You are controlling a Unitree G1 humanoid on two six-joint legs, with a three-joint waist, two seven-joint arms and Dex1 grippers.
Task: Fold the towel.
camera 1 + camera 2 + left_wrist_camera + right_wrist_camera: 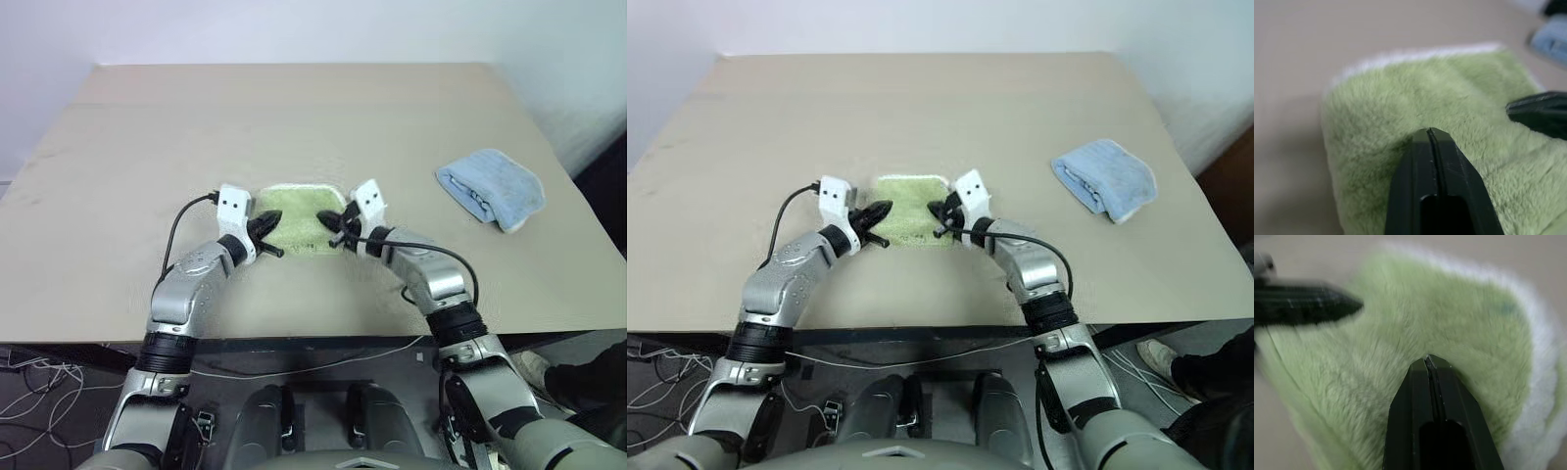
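The towel, lime-green with a white edge, lies folded into a small thick pad set back from the table's front edge. My left gripper is at its left near side and my right gripper at its right near side, pointing toward each other. In the left wrist view my left gripper is shut, its tip pressed into the pile of the towel. The right wrist view shows my right gripper shut too, its tip against the towel. I cannot tell whether either tip pinches cloth.
A light-blue folded towel lies to the right on the beige table. The table's front edge runs just below both arms, and its right edge is close beyond the blue towel.
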